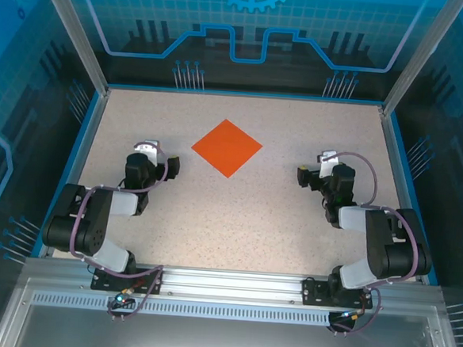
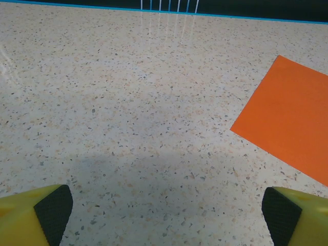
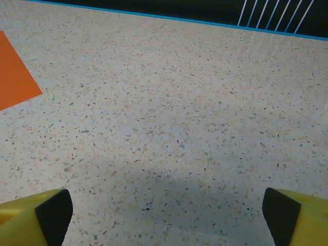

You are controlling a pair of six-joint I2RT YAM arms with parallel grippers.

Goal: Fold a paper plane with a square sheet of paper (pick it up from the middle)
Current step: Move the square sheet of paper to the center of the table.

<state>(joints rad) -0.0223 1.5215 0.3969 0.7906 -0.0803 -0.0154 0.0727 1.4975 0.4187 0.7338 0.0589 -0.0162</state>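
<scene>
The square sheet of paper lies flat on the speckled table, turned so its corners point near, far, left and right. It sits a little left of the table's middle, toward the far side, uncreased and apart from both arms.

The left pincer rests low over the table, near and to the left of the sheet, and is not touching it. Its wrist view shows the left pincer spread wide, the black pads at opposite edges with bare table between them and the orange sheet ahead to the right.

The right pincer sits well to the right of the sheet, facing the far wall. The right pincer is likewise spread wide over bare table, gripping nothing, and a corner of the sheet shows at the far left.
</scene>
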